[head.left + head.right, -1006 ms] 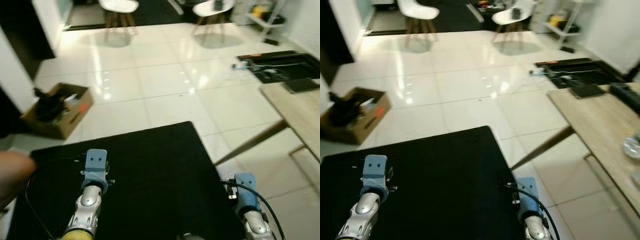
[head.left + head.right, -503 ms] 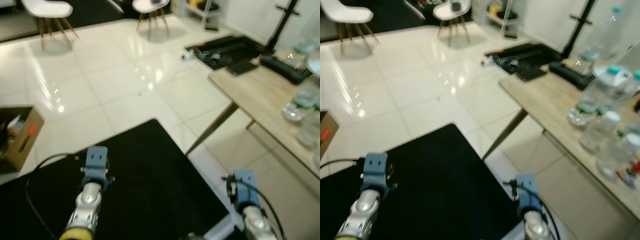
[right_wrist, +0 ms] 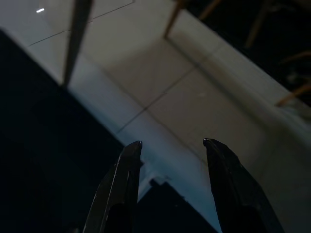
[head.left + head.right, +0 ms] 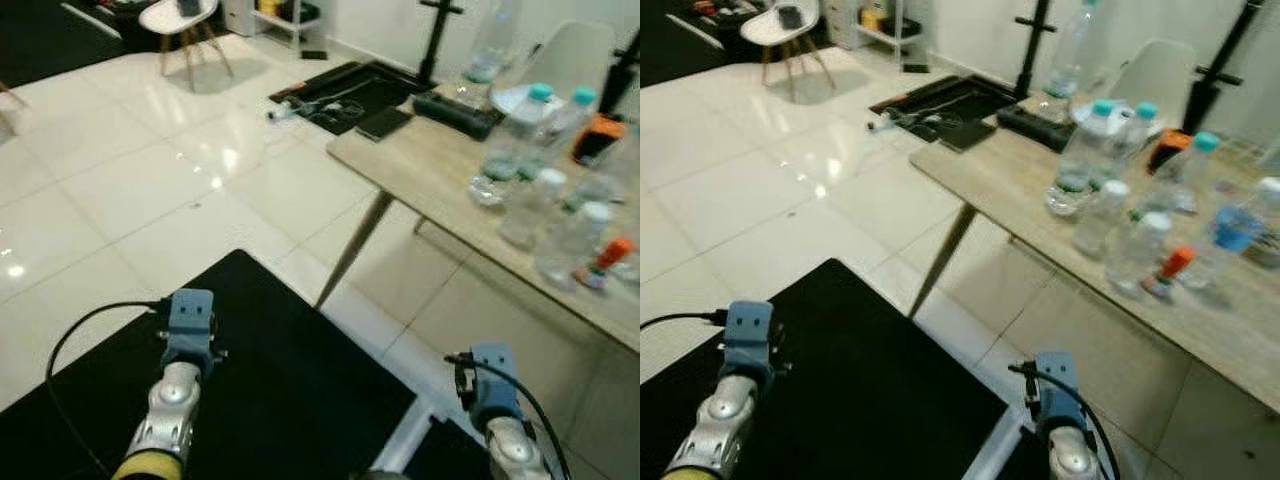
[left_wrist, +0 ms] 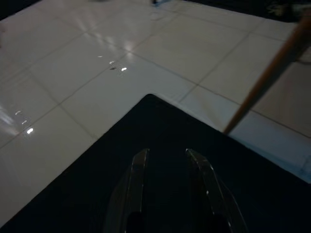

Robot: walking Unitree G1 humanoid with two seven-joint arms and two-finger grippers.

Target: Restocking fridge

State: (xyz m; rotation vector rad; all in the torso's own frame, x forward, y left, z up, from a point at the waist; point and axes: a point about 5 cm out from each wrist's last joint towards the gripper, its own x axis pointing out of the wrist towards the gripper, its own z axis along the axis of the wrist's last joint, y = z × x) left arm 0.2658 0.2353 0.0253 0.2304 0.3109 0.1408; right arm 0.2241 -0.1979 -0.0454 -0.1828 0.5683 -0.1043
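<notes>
Ahead and to the right of both claws, water bottles (image 4: 1085, 160) stand grouped on the wooden table (image 4: 1000, 170), well apart from either. Left gripper (image 5: 167, 155) hangs w/ fingers spread, nothing betw. them, over the black mat (image 4: 300, 370). Right gripper (image 3: 172, 145) also spread and empty, above the mat edge and white tile floor (image 4: 120, 190).

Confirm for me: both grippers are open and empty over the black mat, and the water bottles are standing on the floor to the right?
Not quite. The bottles stand on the wooden table to the right, not on the floor; the right eye view shows this. The left gripper and right gripper are open and empty, but only the left is over the black mat; the right is above the mat edge and white tile floor.
</notes>
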